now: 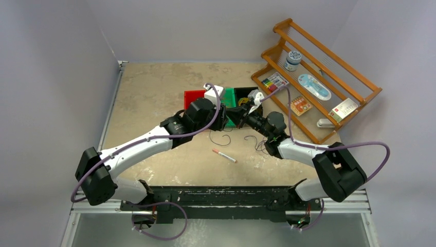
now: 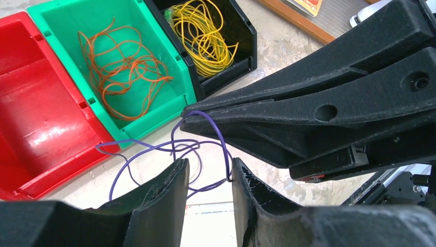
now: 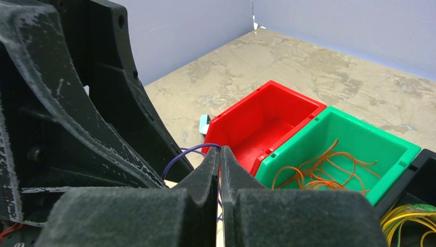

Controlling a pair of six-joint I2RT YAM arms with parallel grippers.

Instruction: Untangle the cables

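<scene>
A thin purple cable [image 2: 154, 146] loops over the table in front of the bins. My right gripper [image 3: 220, 149] is shut on one loop of the purple cable [image 3: 180, 157], pinching it at the fingertips. My left gripper [image 2: 208, 164] is open just below, and a strand runs through the gap and touches one finger [image 2: 241, 177]. In the top view both grippers meet near the bins, left gripper [image 1: 226, 117], right gripper [image 1: 238, 110]. Dark loose strands [image 1: 220, 138] lie on the table below them. Orange cables [image 2: 123, 67] lie in the green bin [image 2: 177, 92] and yellow cables [image 2: 203, 31] in the black bin [image 2: 247, 38].
A red bin [image 2: 36, 103] stands beside the green one with nothing in it. A red-and-white pen [image 1: 224, 155] lies on the table near the arms. A wooden rack [image 1: 319, 77] with small items stands at the back right. Grey walls close in the table on the left and at the back.
</scene>
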